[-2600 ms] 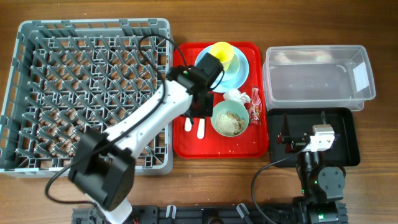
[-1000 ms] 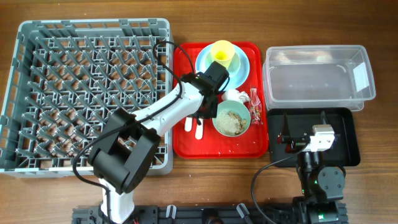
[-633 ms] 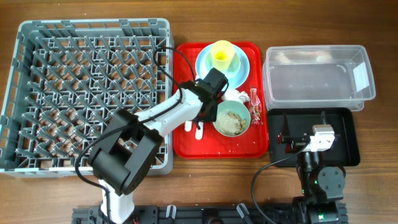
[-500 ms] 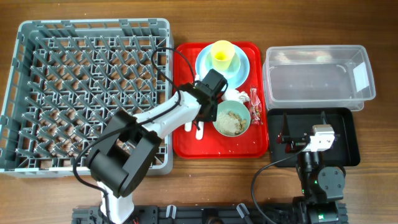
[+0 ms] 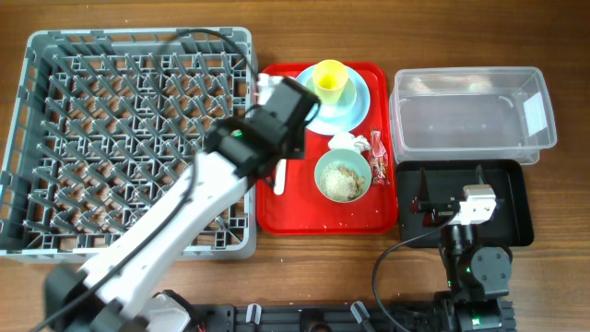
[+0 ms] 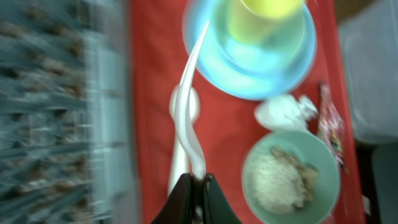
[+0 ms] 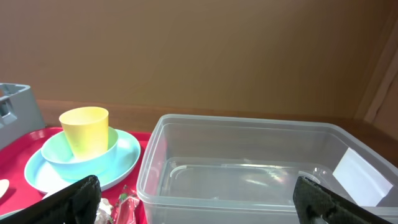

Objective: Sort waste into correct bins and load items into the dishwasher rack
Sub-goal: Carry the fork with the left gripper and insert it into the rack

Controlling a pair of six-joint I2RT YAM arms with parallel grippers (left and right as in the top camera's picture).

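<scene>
White utensil (image 6: pixel 191 146), pinched in left claw (image 6: pixel 198 180)

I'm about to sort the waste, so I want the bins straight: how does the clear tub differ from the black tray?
The clear tub is see-through and deep-walled; the black tray is opaque and shallow. The tub carries a white label at its right end; the tray shows none. The tub lies farther from the robot, the tray nearer. Both are rectangular; no waste shows in either.

Your left arm (image 5: pixel 184 207) extends diagonally forward; left gripper (image 6: pixel 198 182) is clamped on a white fork (image 6: pixel 194 152). Your right arm (image 5: pixel 470 249) sits folded; right gripper (image 7: pixel 198 198) is spread wide.
</scene>
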